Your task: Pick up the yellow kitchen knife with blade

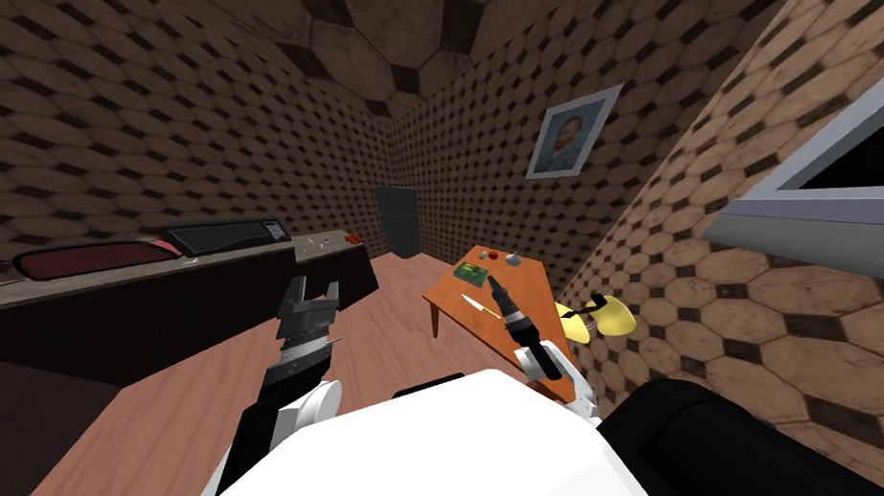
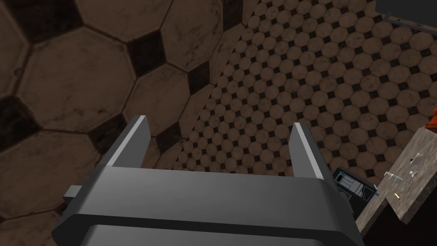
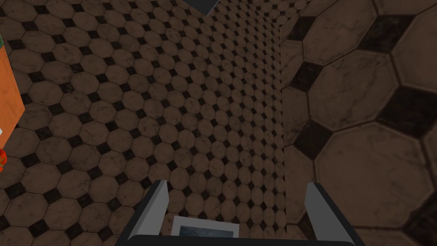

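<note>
Over on the left, the left tool (image 1: 313, 290) is raised beside the long dark desk (image 1: 139, 308), its 2 fingers spread wide with nothing between them. It looks out of play, I'd say.

Moving across to the orange desk (image 1: 529, 282), there's the target. The knife (image 1: 473, 303) is a thin pale sliver lying flat near the desk's front edge, just below a small green board (image 1: 472, 274).

Next comes the right tool (image 1: 492, 282), held close to my body, still well short of the desk and the knife. Its wrist view shows the fingers parted and empty, and it is aimed up at the tiled wall, not down at the desk.

I read this as the drive up to the desk, with the reach not yet begun. The next move calls for driving closer to the orange desk until the knife is within reach. The fingers should then be squared across the handle, not the blade. Then the tool lowers close to the desk top before closing, because a flat, thin knife leaves little to catch.
</note>
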Robot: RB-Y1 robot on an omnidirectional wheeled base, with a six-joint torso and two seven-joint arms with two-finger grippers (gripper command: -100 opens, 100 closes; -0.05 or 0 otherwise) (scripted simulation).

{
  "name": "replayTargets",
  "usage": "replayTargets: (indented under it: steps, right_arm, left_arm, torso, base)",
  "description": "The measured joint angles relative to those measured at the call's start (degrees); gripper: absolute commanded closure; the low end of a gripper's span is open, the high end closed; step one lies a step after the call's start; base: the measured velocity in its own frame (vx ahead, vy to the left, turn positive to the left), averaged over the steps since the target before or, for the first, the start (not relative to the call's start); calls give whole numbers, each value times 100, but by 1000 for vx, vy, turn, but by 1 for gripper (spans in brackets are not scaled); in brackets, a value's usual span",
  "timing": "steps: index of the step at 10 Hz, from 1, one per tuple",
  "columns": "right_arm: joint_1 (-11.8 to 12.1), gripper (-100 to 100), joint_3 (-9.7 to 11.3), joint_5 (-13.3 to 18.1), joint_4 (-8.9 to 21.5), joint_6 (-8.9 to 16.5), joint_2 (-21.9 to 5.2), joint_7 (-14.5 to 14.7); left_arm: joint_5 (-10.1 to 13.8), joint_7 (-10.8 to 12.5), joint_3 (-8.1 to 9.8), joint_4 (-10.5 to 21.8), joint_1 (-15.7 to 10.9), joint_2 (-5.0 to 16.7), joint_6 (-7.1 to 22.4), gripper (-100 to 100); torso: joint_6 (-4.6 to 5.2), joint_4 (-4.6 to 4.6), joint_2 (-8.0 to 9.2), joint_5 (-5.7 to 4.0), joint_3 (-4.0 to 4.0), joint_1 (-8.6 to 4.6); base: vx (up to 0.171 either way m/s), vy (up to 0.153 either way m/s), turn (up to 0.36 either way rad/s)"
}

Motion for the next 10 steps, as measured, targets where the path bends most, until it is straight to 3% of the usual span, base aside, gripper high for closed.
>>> replayTargets:
  steps: [10]
  right_arm:
    - [46,-100,447,383,1481,75,-1235,-25]
  left_arm:
    - [0,0,2,0,2,1,0,0]
  torso:
    - [10,-1,0,-2,-1,-9]
  base:
    - [42,-13,251]
